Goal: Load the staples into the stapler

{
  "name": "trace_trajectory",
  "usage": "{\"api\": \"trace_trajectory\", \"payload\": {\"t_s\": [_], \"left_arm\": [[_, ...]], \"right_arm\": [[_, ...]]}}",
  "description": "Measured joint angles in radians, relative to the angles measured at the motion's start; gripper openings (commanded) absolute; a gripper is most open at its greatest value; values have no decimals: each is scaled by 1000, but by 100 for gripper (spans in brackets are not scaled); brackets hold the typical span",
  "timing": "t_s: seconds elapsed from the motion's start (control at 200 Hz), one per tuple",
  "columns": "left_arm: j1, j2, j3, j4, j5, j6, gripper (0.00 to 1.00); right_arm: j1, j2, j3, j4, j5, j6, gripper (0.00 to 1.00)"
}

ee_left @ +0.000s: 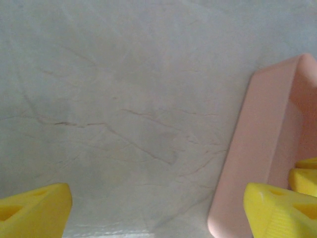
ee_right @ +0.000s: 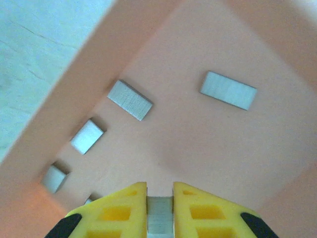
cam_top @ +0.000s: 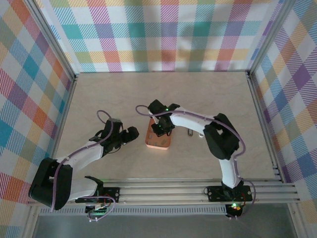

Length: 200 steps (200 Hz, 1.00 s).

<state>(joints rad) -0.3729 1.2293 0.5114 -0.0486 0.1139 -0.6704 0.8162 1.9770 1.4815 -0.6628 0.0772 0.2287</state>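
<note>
Inside the shallow orange tray (cam_top: 157, 143) my right gripper (cam_top: 161, 130) reaches down. In the right wrist view the right gripper (ee_right: 160, 188) is shut on a short grey strip of staples (ee_right: 160, 215), pinched between its yellow fingertips just above the tray floor (ee_right: 198, 144). Several other staples lie loose in the tray. The stapler (cam_top: 189, 132) lies on the table just right of the tray. My left gripper (cam_top: 132, 135) hovers left of the tray, open and holding nothing (ee_left: 156, 198); the tray's outer wall (ee_left: 262, 148) stands by its right finger (ee_left: 277, 213).
The marbled tabletop (ee_left: 124, 99) stretches bare under the left gripper. Plaid walls (cam_top: 163, 34) enclose the table on three sides, and a metal rail (cam_top: 198, 191) runs along the near edge by the arm bases.
</note>
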Motion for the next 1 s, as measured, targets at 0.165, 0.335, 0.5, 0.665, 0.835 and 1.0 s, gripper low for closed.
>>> {"api": "trace_trajectory", "payload": {"t_s": [0.165,0.335,0.5,0.665,0.835,1.0], "left_arm": [[-34,0,0,70,29,41,89],[-92,11,8,138,47,101,89],[-150,51,63,164,55,167,89],[-210,91,118,203,61,230,89],[-245,150,142,220,61,259,89],[-258,188,155,220,61,271,89]], "right_arm": [[-11,-195,-163,134,26,76,16],[-47,-362,-331,221,73,137,18],[-118,-488,-445,228,103,179,18],[-157,-568,-513,185,121,209,20],[-164,-576,-570,82,76,250,18],[-167,-528,-605,-14,29,286,18]]}}
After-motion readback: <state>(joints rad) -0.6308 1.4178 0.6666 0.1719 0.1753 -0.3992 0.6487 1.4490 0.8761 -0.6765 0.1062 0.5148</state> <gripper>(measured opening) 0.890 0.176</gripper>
